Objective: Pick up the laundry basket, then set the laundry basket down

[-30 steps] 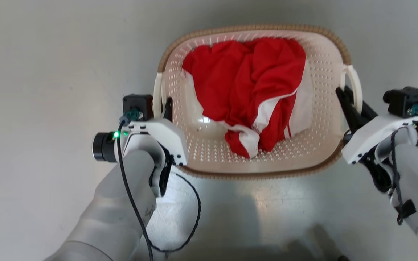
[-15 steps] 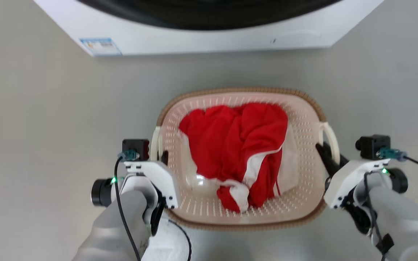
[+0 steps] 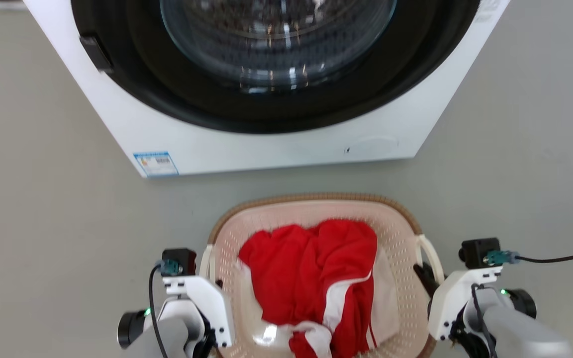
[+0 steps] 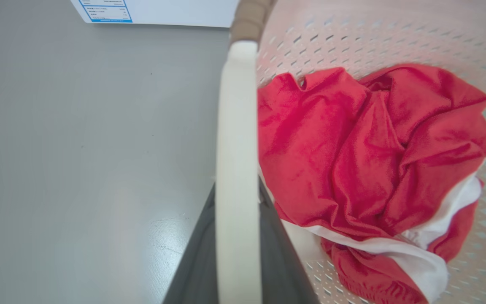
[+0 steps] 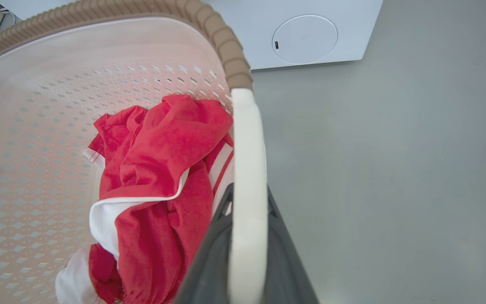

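Head view: the laundry basket (image 3: 316,200) is before the washing machine (image 3: 266,144). Left wrist view: your left gripper (image 4: 237,188) has its jaws clenched on the left handle (image 4: 236,105). Right wrist view: the right gripper (image 5: 248,188) likewise grasps the right handle (image 5: 248,135). Judged mid-carry; next, lower level, then release.

Perforated plastic laundry basket (image 3: 316,198); matt red cloth (image 3: 306,268)
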You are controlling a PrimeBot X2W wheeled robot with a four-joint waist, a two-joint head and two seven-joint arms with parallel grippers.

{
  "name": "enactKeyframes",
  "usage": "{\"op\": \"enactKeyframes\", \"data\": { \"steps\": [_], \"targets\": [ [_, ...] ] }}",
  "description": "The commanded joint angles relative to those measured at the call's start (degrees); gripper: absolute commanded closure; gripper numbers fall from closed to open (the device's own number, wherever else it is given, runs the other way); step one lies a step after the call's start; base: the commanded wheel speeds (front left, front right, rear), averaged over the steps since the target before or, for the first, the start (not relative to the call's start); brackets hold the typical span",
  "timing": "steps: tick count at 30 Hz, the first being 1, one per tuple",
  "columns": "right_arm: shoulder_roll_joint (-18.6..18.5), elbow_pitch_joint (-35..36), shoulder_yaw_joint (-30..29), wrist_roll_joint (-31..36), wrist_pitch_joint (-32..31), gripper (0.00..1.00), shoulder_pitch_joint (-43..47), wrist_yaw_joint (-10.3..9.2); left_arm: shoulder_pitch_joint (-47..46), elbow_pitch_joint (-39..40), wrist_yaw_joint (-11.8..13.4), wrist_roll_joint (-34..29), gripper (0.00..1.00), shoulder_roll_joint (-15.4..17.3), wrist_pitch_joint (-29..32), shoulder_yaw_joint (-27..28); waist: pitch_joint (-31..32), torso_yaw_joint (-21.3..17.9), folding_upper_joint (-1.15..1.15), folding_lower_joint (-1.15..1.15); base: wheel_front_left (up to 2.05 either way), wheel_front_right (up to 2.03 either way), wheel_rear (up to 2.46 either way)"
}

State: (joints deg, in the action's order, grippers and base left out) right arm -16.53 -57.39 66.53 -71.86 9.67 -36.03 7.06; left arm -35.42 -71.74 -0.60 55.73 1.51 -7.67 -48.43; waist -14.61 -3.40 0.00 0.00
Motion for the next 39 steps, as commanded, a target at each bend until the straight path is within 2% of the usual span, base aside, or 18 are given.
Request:
{"op": "enactKeyframes", "data": {
  "steps": [1,7,13,20,39],
  "targets": [
    [-0.4,-0.1,0.6,-0.6,-0.2,1.0,1.5,0.43,0.2,0.0,-0.7,0.5,1.0,1.4,-0.1,0.9,3.1,-0.6,0.0,0.0,0.0,0.0,0.0],
    [0.3,-1.0,2.3,-2.9,-3.7,1.0,2.2,0.43,1.7,-1.0,-1.9,1.2,1.0,1.4,2.4,0.3,5.9,-0.8,0.0,0.0,0.0,0.0,0.0],
    [1.0,-1.5,3.8,-5.4,-9.5,1.0,2.2,0.43,2.9,-1.8,-3.2,1.6,1.0,1.4,7.9,-0.6,8.5,-1.2,0.0,0.0,0.0,0.0,0.0],
    [1.5,-1.8,4.7,-6.7,-12.3,1.0,1.9,0.43,3.1,-2.0,-3.7,1.9,1.0,1.8,10.8,-1.0,9.8,-1.4,0.0,0.0,0.0,0.0,0.0],
    [1.6,-1.8,5.9,-7.5,-12.2,1.0,2.0,0.43,3.2,-2.2,-3.6,2.4,1.0,1.8,12.0,-1.5,10.2,-1.8,0.0,0.0,0.0,0.0,0.0]
  ]
}}
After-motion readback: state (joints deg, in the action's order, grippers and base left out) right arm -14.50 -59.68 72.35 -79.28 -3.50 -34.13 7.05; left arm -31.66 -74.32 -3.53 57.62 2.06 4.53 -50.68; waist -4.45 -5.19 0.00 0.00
